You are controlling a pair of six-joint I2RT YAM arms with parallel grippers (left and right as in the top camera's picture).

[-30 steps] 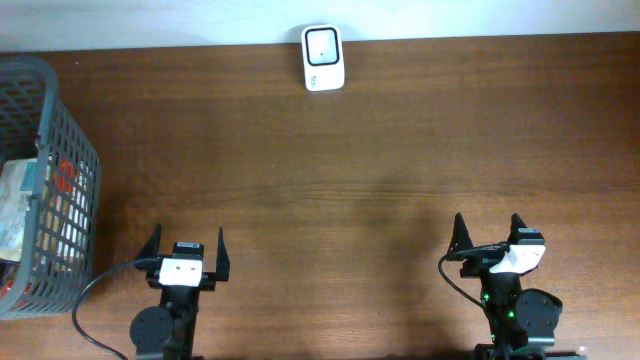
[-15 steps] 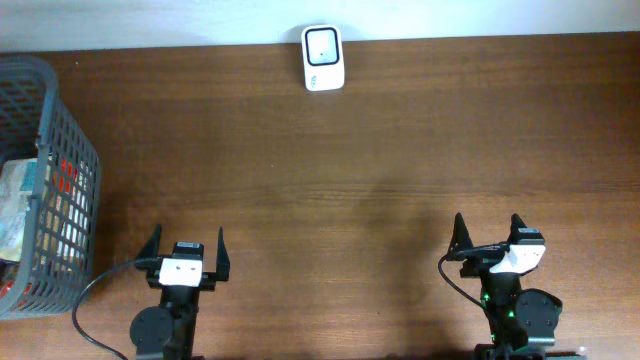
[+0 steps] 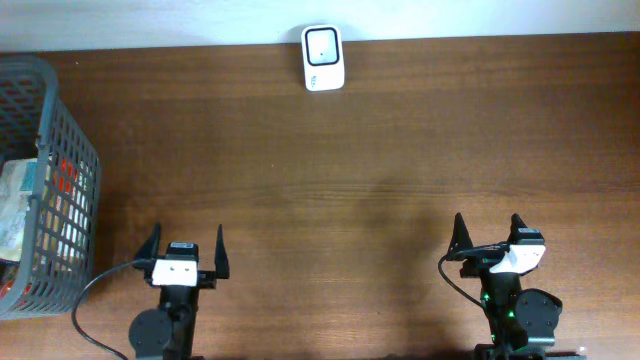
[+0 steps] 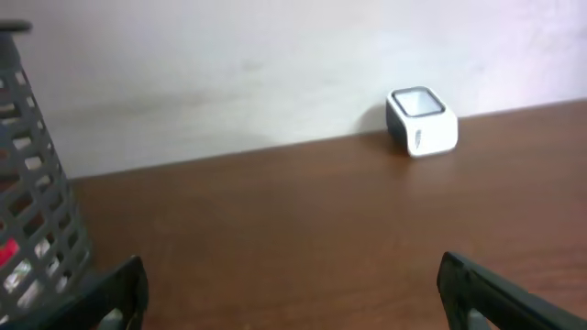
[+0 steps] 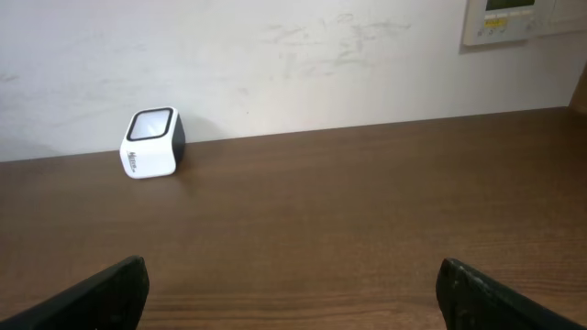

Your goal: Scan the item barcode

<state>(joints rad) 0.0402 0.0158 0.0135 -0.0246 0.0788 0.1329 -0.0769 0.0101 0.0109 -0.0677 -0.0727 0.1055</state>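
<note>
left gripper jaws apart, empty, near left | right gripper jaws apart, empty, near right | items in grey basket at left edge | white scanner at far edge of wooden table, against pale wall

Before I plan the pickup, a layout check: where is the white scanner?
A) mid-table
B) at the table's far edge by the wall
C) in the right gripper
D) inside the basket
B: the scanner stands at the far edge of the table, by the wall.
</note>
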